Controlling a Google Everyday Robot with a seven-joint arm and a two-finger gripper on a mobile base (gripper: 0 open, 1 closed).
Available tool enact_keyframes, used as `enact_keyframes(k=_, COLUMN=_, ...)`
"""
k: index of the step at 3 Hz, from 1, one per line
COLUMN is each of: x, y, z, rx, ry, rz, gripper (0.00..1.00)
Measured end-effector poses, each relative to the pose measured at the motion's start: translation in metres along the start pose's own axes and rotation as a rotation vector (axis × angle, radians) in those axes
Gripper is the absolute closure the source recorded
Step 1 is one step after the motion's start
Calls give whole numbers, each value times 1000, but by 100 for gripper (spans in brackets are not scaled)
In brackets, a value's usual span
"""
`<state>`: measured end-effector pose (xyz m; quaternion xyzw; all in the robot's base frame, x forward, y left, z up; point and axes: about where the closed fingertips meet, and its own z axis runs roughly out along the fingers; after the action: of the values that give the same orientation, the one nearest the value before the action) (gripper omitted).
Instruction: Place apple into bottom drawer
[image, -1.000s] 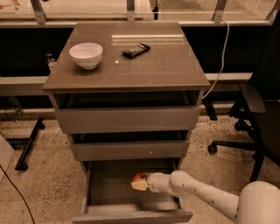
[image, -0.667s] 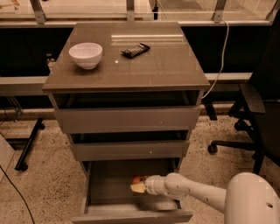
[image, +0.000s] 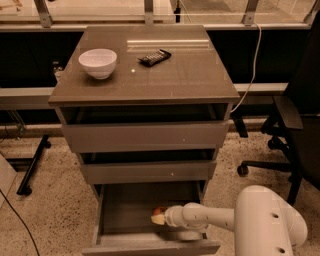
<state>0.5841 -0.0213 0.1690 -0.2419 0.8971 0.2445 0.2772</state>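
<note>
The bottom drawer (image: 125, 235) of the grey-brown cabinet is pulled open, its grey floor showing. My white arm reaches into it from the lower right. My gripper (image: 159, 216) is low inside the drawer, right of its middle. The apple (image: 159, 213) shows as a small red and yellowish shape at the gripper's tip, close to the drawer floor. I cannot tell if it rests on the floor.
The two upper drawers (image: 145, 135) are slightly open. On the cabinet top sit a white bowl (image: 97, 62) at the left and a black remote (image: 154, 57) near the middle. A black office chair (image: 295, 125) stands at the right. A cable hangs behind the cabinet.
The arm has drawn back a little and dropped lower in the drawer, carrying the apple towards the front and nearer the floor. The arm's white elbow bulks larger at the lower right.
</note>
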Motion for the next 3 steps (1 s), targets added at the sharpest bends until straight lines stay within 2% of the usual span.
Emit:
enact_keyframes(k=1, x=14, y=-9, z=18, rx=28, ry=26, rz=38, gripper=40)
enact_keyframes(k=2, x=15, y=-7, z=18, rx=25, ry=27, rz=37, gripper=17)
enact_keyframes(k=3, x=15, y=-6, z=19, rx=23, ry=28, rz=37, gripper=0)
